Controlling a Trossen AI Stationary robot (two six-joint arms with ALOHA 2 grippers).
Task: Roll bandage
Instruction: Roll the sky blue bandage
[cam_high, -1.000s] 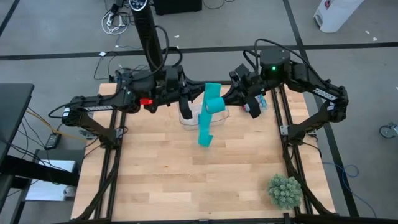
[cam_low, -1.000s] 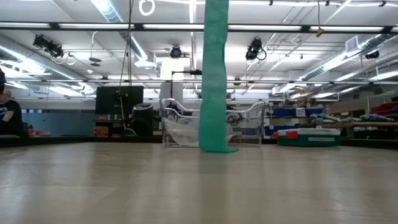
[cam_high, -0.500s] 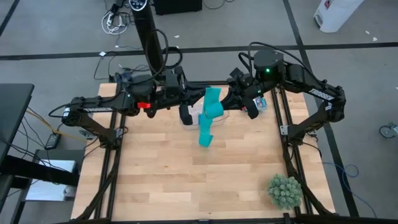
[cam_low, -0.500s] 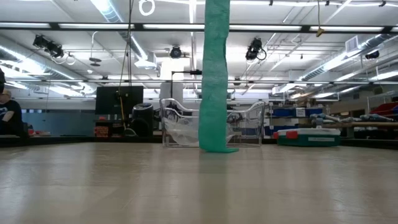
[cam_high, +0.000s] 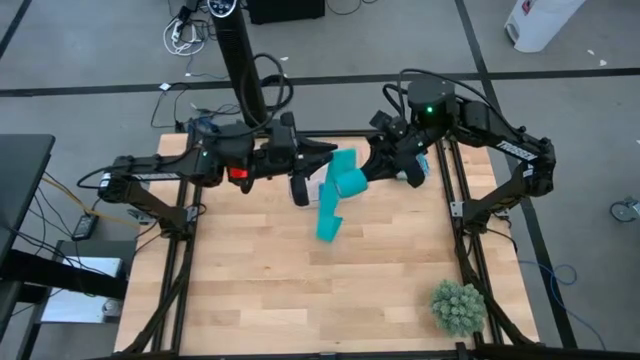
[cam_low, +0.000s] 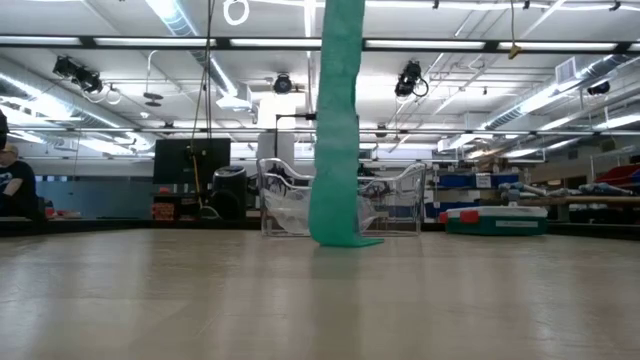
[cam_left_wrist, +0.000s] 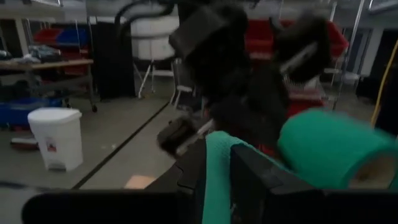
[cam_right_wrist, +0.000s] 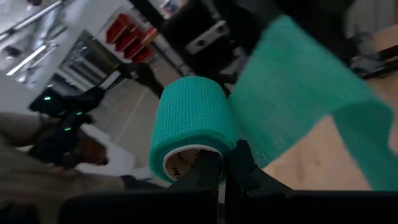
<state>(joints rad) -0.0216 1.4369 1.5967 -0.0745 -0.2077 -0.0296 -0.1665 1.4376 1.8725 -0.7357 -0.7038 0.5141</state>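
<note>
The teal bandage is partly wound into a roll (cam_high: 349, 182), held above the table's far middle. Its loose ribbon (cam_high: 327, 215) runs from the roll up over my left gripper and hangs down. In the low view the ribbon (cam_low: 335, 130) hangs straight, with its lower end (cam_low: 340, 240) on the table. My left gripper (cam_high: 328, 158) is slightly open around the ribbon just left of the roll. My right gripper (cam_high: 366, 172) is shut on the roll from the right. My left gripper has the flat ribbon (cam_left_wrist: 216, 180) between its two parted fingers (cam_left_wrist: 261, 180), a short way from the roll (cam_left_wrist: 329, 149). The fingers come level from the table's left. The ribbon hangs below the fingers to the table. My right gripper holds the roll at its open end (cam_right_wrist: 186, 160), where the white core shows. One finger (cam_right_wrist: 208, 174) seems to be inside the core and one (cam_right_wrist: 242, 167) outside the wall. The fingers come from the table's right, along the roll's axis. The roll is lifted clear.
A clear plastic container (cam_low: 400, 200) stands on the table behind the hanging ribbon, under the grippers (cam_high: 310, 190). A green spiky ball (cam_high: 458, 306) lies at the table's near right corner. The bare wooden top (cam_high: 260, 270) stretches toward the near edge.
My left gripper has opened a little and moved slightly toward the near edge. My right gripper has brought the roll a little toward the near edge. The hanging ribbon has swung slightly sideways, while its lower end has stayed on the table.
</note>
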